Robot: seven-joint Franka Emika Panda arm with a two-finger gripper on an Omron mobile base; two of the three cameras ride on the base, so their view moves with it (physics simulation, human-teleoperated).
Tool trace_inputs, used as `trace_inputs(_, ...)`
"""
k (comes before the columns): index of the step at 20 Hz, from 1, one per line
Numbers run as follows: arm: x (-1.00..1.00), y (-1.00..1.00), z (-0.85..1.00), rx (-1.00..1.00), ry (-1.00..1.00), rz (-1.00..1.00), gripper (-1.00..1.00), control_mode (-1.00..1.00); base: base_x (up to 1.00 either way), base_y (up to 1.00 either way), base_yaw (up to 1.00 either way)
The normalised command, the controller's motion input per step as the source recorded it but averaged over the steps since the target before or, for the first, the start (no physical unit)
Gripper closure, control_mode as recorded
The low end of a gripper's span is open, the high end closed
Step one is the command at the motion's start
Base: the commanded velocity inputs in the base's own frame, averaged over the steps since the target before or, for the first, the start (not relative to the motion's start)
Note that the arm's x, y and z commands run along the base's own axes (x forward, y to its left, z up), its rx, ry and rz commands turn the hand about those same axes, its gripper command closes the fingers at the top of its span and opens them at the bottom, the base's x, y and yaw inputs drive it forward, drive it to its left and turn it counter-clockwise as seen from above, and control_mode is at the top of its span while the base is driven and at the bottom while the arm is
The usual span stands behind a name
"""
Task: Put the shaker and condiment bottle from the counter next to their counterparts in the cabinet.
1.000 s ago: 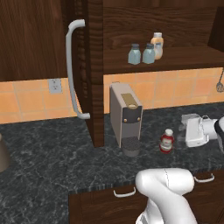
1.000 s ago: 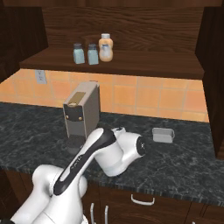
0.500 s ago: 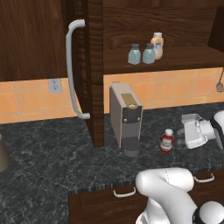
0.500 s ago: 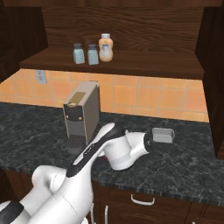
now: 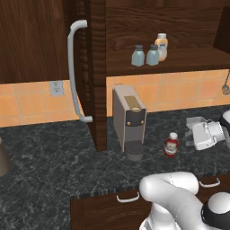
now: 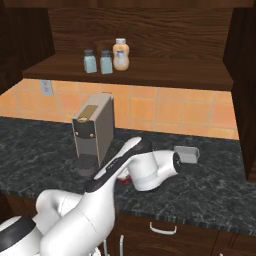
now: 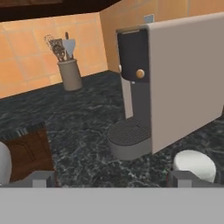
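Note:
The red condiment bottle [image 5: 170, 144] with a white cap stands on the dark counter [image 5: 54, 161], just right of the coffee machine. My gripper [image 5: 192, 131] hangs low at the bottle's right, a short gap away, with its fingers pointing towards it. It is open with nothing between the fingers. In the hand view the bottle's white cap [image 7: 194, 164] sits close by the right fingertip [image 7: 183, 178]. Two alike pale blue-grey shakers [image 5: 138, 55] [image 5: 152, 55] stand side by side on the cabinet shelf [image 5: 188, 59], next to the tan-orange bottle [image 5: 161, 46]. In the right base view my arm hides most of the condiment bottle [image 6: 125, 179].
A grey coffee machine [image 5: 129, 117] stands on the counter under the shelf. The open cabinet door [image 5: 96, 72] with its curved handle [image 5: 74, 72] juts out to the left of it. A utensil holder [image 7: 70, 73] stands by the tiled wall. Drawers with silver handles [image 5: 128, 197] run below.
The arm's lower links have swung forward and the hand has shifted slightly beside the condiment bottle. The bottle and the things on the shelf have not moved. The gripper stays open.

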Motion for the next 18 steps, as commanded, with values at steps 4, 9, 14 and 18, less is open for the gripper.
trace_inputs(4,0.47,-0.01,-0.10,0.00,0.00,0.09,-1.00,-1.00,0.00,0.00,0.00)
trace_inputs(9,0.41,0.00,-0.10,0.00,0.00,0.11,-1.00,-1.00,0.00,0.00,0.00)
trace_inputs(14,0.29,0.00,-0.08,0.00,0.00,0.07,-1.00,-1.00,0.00,0.00,0.00)
trace_inputs(18,0.13,0.00,-0.16,0.00,0.00,0.05,-1.00,-1.00,0.00,0.00,0.00)
